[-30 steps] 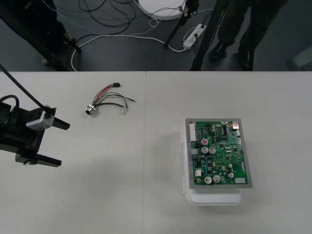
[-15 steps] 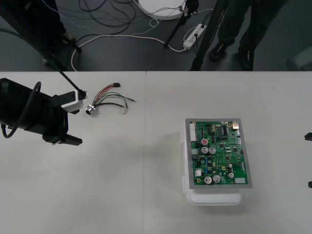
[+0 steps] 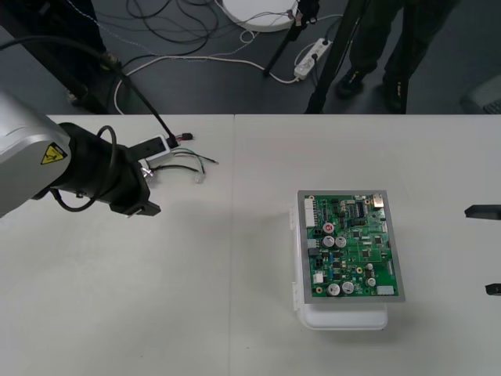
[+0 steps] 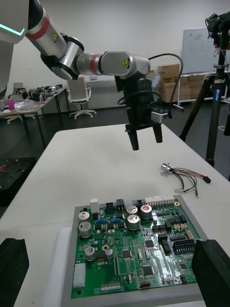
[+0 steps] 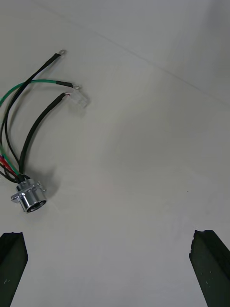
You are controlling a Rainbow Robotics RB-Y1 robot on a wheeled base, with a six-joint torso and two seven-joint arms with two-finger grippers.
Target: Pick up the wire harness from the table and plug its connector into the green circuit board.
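Wire harness (image 3: 184, 160) lay on the surface (image 3: 156, 313), well apart from the green circuit board (image 3: 352, 247), light and floppy, its rigid metal socket (image 5: 29, 197) likely the best hold, left end effector (image 4: 145, 138) hovering above wide open, right end effector (image 3: 487, 251) open at its side.

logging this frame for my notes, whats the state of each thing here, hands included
wire harness: lying loose on the table, held by nothing
plug: free, not in the board
green circuit board: flat on its white base, harness not connected
left hand: open, empty, above the table near the socket
right hand: open, empty, at the table's right side
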